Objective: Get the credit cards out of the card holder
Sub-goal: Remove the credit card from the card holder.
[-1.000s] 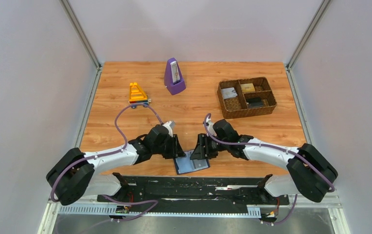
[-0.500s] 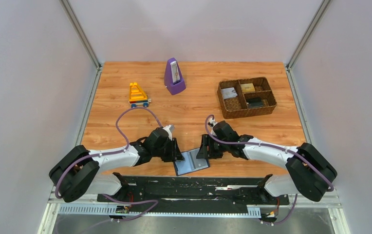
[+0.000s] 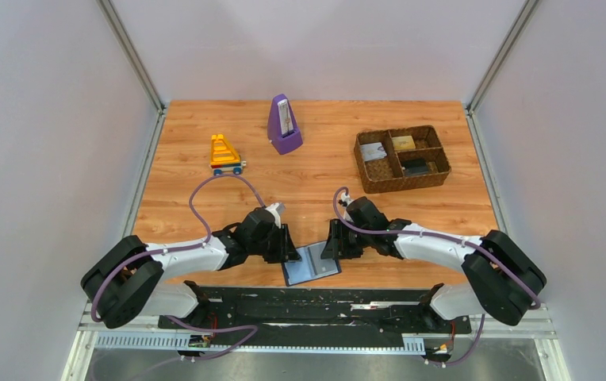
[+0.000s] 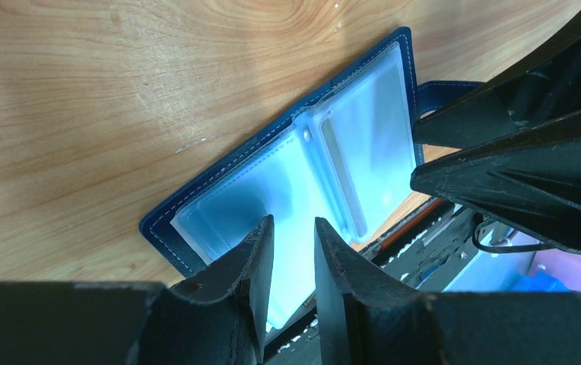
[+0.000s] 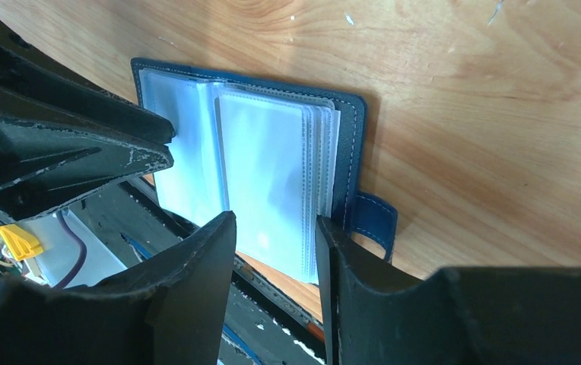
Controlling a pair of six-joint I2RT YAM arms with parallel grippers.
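Top view: the open, dark-covered folding card holder with blue-grey sleeve pages (image 3: pixel 312 264) lay at lower centre, at the wooden table's (image 3: pixel 308 182) near edge. The left gripper (image 3: pixel 290 244) and right gripper (image 3: pixel 330 243) flanked it. Left wrist: jaws narrowly apart over a sleeve page, bottom centre. Right wrist: jaws apart over the page stack.

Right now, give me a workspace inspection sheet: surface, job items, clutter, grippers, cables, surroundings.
Surface: wooden table, light scuffs near the holder.
Job's things: card holder open at the near edge, visible sleeves show no cards; one dark card in the basket.
Clutter: purple metronome and orange toy at the far side.
Grippers: left gripper and right gripper over the holder's pages, jaws apart; contact unclear.
Cables: purple cable loops off each arm, no snag seen.
Surroundings: pale walls on three sides, black ledge, metal rail and wiring along the near side.
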